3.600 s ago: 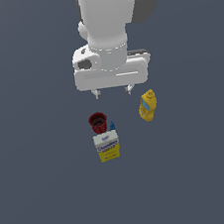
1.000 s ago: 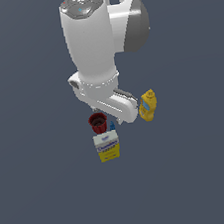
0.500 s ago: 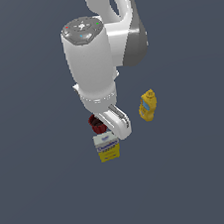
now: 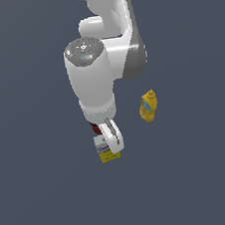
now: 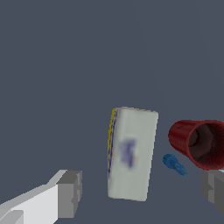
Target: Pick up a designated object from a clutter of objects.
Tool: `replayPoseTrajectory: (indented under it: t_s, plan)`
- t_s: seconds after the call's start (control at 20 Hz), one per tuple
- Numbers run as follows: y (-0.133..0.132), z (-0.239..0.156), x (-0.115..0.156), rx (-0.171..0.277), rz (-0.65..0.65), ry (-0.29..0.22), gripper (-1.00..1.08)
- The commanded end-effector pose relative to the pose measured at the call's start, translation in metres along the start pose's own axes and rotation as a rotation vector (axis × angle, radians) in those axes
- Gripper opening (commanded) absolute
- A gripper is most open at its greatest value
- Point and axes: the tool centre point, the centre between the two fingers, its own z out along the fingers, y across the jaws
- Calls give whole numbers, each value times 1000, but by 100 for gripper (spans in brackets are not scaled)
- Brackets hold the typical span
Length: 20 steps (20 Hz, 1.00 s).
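Gripper [image 5: 140, 192]: spread wide and empty, one finger [image 5: 70, 194] on each side of the box with clear gaps, nothing touched yet.
Box [image 5: 131, 153]: stood upright on the grey surface [image 4: 45, 193], white face up with blurred blue lettering, a yellow edge along one long side; in the exterior view it sat directly beneath the arm, yellow end nearest the camera.
Cup [image 5: 199, 143]: dark red, standing upright, mouth open toward the camera, just beside the box but apart from it.
Blue piece [image 5: 174, 164]: tiny, in the gap between box and cup.
Bottle [image 4: 148, 105]: yellow, well off to the exterior view's right, out of the way.
Handling: looked like a light, stiff carton with smooth faces, so a firm squeeze should do; too hard might dent it.
Where to grip: across the two long sides, near the middle, as the fingers already lined up.
Risk: the far finger could nudge the blue piece or cup.
Views: only the wrist view showed the open fingers and blue piece; only the exterior view showed the bottle.
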Motion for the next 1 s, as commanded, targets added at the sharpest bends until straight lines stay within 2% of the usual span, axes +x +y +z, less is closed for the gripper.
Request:
replayPoseTrajectory:
  t_s: [0.0, 0.4, 0.95]
  plan:
    - [-2, 5, 2, -1, 45, 2, 100]
    - [-4, 14, 6, -4, 119, 6, 100]
    - [-3, 31, 6, -4, 123, 6, 100]
